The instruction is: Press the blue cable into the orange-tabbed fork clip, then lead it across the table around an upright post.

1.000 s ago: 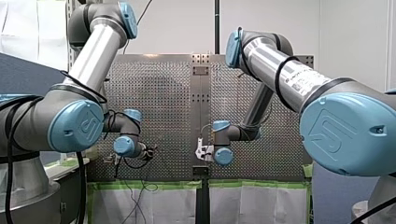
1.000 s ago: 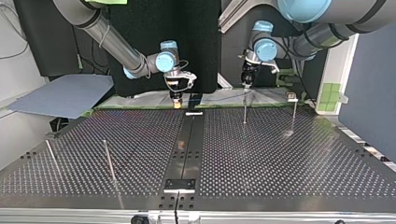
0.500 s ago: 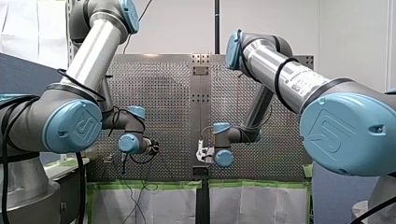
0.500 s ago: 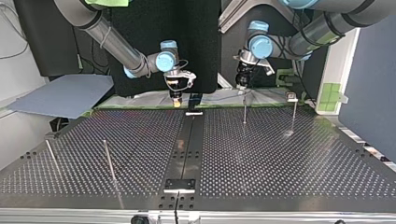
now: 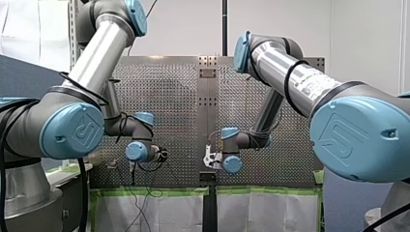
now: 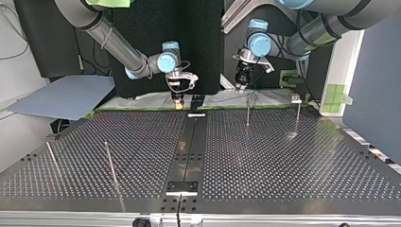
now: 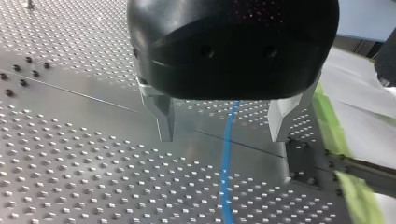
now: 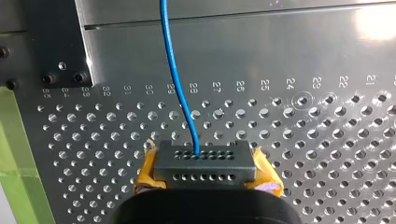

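The blue cable (image 7: 227,154), thin and limp, runs between my released left jaws. My right jaws clench its plug (image 8: 205,163), and I judge it is best pinched near there.

Four thin upright metal posts on one perforated metal table (image 6: 283,165): two near its left edge in the top view, first post (image 6: 52,158) and second post (image 6: 110,163); two by its arms-side edge, third post (image 6: 247,112) and fourth post (image 6: 298,117). One thin blue cable (image 7: 227,158). One black rectangular block with two rows of holes (image 8: 205,165). Two grippers: left gripper (image 7: 222,137), right gripper (image 8: 205,181).
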`<state>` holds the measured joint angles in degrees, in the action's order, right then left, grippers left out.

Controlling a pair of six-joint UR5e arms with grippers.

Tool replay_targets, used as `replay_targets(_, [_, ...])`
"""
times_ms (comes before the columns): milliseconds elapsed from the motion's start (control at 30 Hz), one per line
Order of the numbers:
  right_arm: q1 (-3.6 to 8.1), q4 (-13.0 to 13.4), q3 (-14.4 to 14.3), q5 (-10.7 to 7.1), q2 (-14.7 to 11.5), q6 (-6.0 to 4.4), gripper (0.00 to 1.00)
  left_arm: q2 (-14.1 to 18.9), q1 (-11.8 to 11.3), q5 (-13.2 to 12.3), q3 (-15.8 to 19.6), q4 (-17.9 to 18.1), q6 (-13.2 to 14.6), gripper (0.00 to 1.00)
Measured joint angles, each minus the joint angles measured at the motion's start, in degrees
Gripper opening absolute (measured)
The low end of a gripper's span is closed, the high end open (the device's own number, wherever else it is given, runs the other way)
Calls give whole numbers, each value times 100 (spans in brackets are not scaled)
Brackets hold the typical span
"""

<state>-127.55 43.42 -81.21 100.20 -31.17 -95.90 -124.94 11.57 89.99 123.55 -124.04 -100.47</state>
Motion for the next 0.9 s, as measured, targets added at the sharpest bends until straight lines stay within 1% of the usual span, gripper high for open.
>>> replay_targets(133, [3, -8, 2, 0, 0, 0, 0, -232, 46, 156, -8, 117, 21, 100])
replay_targets(233, [5, -24, 3, 0, 0, 0, 0, -305, 61, 223, -21, 161, 26, 100])
replay_targets(400, [6, -32, 4, 0, 0, -1, 0, -330, 108, 326, -105, 171, 28, 100])
replay_targets(500, [6, -33, 4, 0, 0, 0, 0, -331, 172, 420, -264, 170, 28, 100])
replay_targets(633, [6, -31, 5, 0, 0, -1, 0, -333, 246, 467, -459, 163, 28, 100])
replay_targets(900, [5, -32, 4, 0, -1, -1, 0, -340, 344, 574, -592, 144, 21, 100])
